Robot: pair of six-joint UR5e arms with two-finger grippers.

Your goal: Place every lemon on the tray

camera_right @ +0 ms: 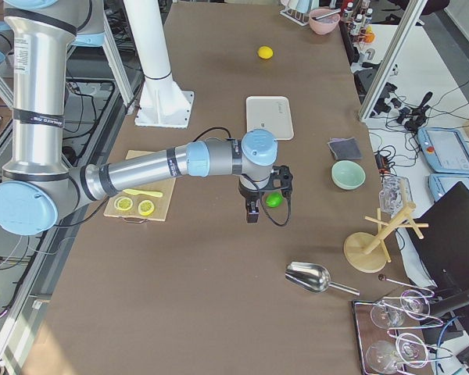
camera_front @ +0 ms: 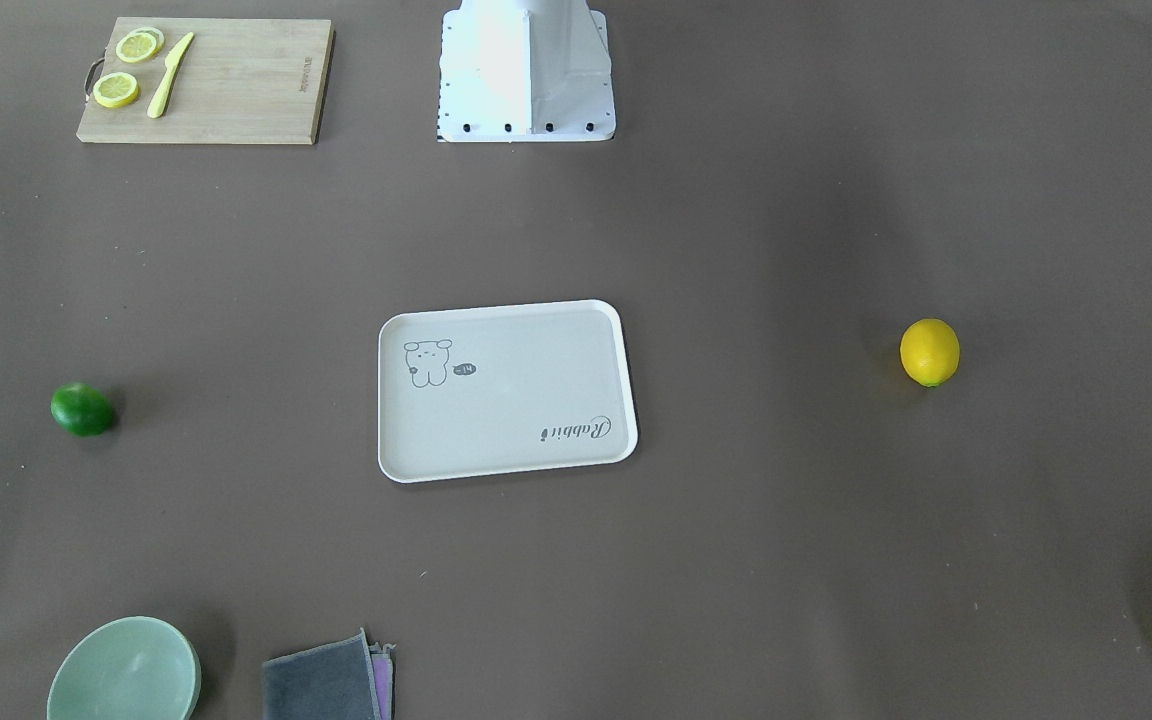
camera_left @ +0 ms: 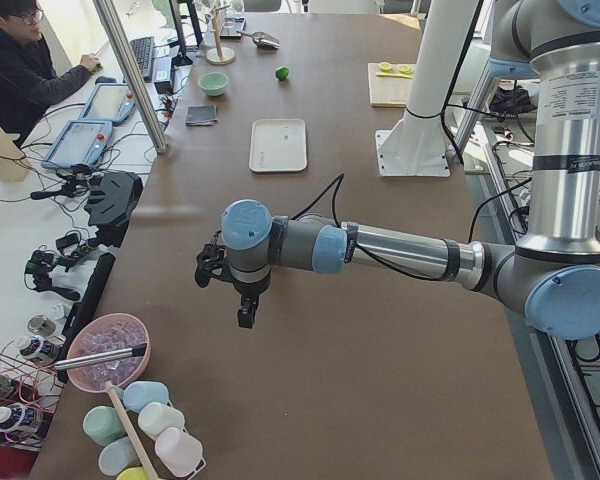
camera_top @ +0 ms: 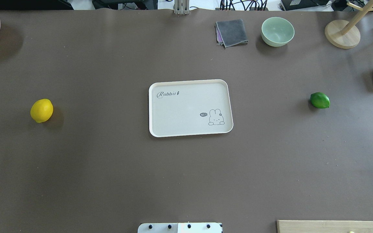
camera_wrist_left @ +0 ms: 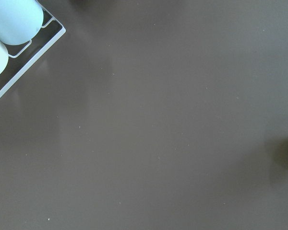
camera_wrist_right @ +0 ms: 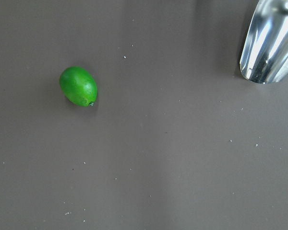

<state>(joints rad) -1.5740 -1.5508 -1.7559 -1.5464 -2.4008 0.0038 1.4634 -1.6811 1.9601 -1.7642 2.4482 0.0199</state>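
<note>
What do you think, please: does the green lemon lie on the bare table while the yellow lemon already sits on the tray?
Not quite: the yellow lemon is not on the tray; it too lies on the bare table, clear of it, as the overhead exterior view shows. The green lemon does lie on the table.

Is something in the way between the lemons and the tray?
No, nothing visible is. Only bare table lies between the yellow lemon and the tray, and the same goes for the green lemon on the other side.
</note>
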